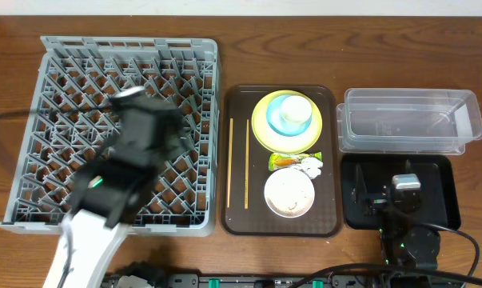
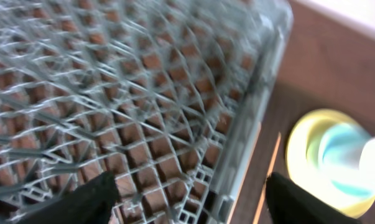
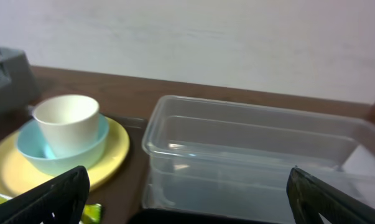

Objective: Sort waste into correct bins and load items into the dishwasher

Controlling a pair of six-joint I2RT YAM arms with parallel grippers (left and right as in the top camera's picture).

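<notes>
The brown desk (image 1: pixel 272 48) holds everything. The biggest thing is the grey dish rack (image 1: pixel 65 96). It sits just to the left of the brown serving tray (image 1: pixel 324 216), and I cannot see any dishes in it.

To the right of the brown serving tray, at the far side, is the clear tub (image 1: pixel 408 94). The black tray (image 1: pixel 444 200) is also to the right of it, at the near side.

The left tool (image 2: pixel 193 202) hangs over the rack, to the left of the brown serving tray. Its two fingers are spread wide and hold nothing. The right tool (image 3: pixel 193 199) is over the black tray, to the right of the brown serving tray. Its fingers are spread wide too, with nothing between them.

On the brown serving tray, at the far end, lies the yellow plate (image 1: pixel 260 128). A pale blue bowl (image 3: pixel 87 152) sits on the plate, and a small white cup (image 3: pixel 67 121) stands in it. At the near end is the white bowl (image 1: pixel 288 193) with whitish food bits inside.

Two chopsticks (image 1: pixel 247 164) lie along the left side of the brown serving tray, a little apart.

Between the plate and the white bowl lies the snack wrapper (image 1: pixel 292 159). The small white scraps (image 1: pixel 312 166) are right beside it.
</notes>
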